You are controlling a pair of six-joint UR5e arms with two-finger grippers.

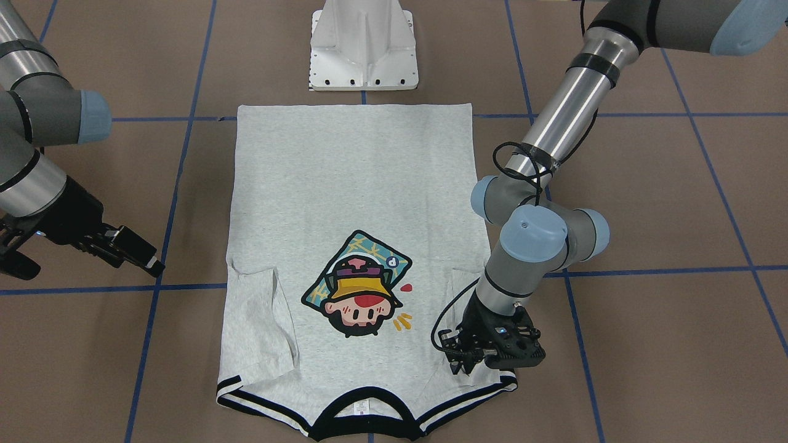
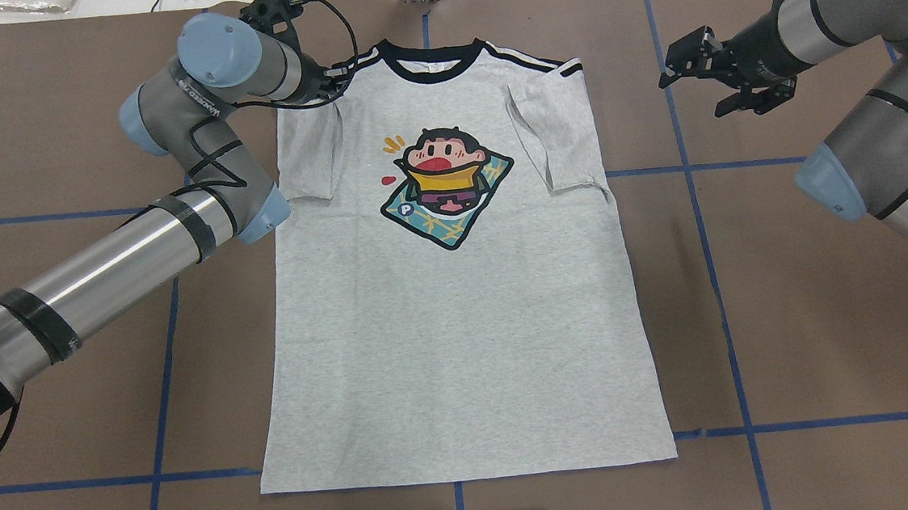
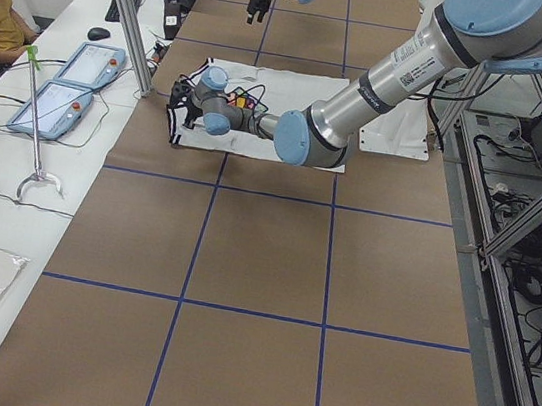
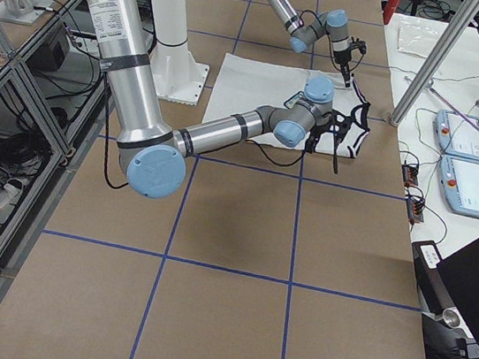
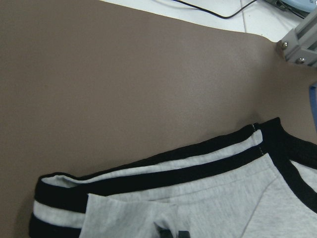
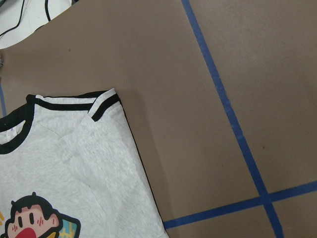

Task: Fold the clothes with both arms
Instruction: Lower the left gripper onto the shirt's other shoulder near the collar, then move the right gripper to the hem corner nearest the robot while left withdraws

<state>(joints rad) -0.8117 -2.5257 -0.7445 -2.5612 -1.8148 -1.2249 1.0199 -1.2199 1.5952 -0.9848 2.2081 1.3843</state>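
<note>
The grey T-shirt [image 2: 460, 327] lies flat and print-up on the brown table [image 2: 790, 301], its black collar [image 2: 429, 66] at the far edge from the robot and its hem just short of the white pedestal [image 1: 363, 49]. Both short sleeves are turned in over the body, the left sleeve [image 2: 312, 157] and the right sleeve [image 2: 562, 141], so I read the next step as a lengthwise fold from the shoulders.

The left gripper [image 1: 465, 368] is down at the shirt's left shoulder, right at the striped shoulder trim [image 5: 163, 171]. Its fingertips are nearly closed where the cloth puckers, so it looks to have pinched the cloth. The right gripper [image 2: 692, 90] hangs beside the right shoulder, clear of the fabric, jaws spread and holding nothing.

That mismatch is my worry. If the left arm lifts while the right is off the cloth, I expect the shirt to drag and skew across the table, and the tucked sleeves to flop out. A shallow pinch on the trim alone could slip mid-lift — or take only the top layer. The loose black cable at the left wrist hangs near the collar and could snag it.
</note>
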